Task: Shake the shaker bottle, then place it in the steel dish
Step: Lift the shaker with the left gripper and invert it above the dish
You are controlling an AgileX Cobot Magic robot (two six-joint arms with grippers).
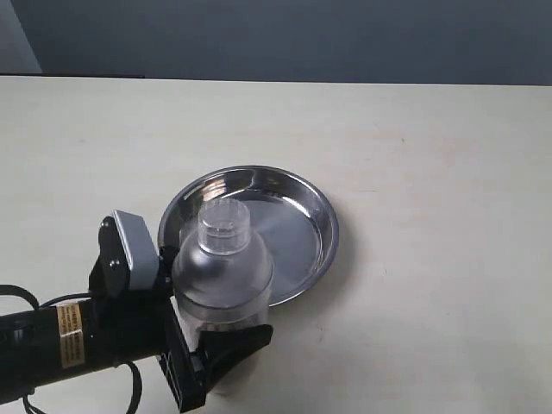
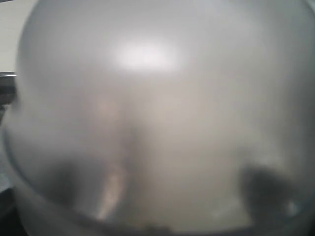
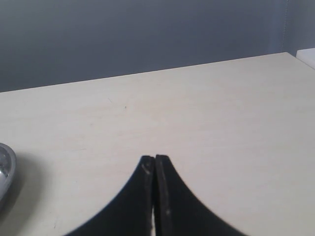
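Jaws of my left gripper (image 1: 209, 321) are clamped on the lower body of the shaker bottle (image 1: 222, 272), which stands upright at the 7 o'clock edge of the steel dish (image 1: 306, 233), overlapping its rim in the exterior view. My left wrist camera shows only its frosted wall, blurred. My right gripper (image 3: 155, 160) holds nothing, its 2 fingers (image 3: 167, 206) pressed together above the table (image 3: 221, 123).

Right gripper (image 3: 155, 158): black fingertips pressed together, poised over the tabletop.
Table (image 3: 211, 113): pale, its far edge meeting a grey wall (image 3: 147, 34).
Steel dish (image 3: 4, 169): only a sliver of shiny rim shows (the rest is cut off).
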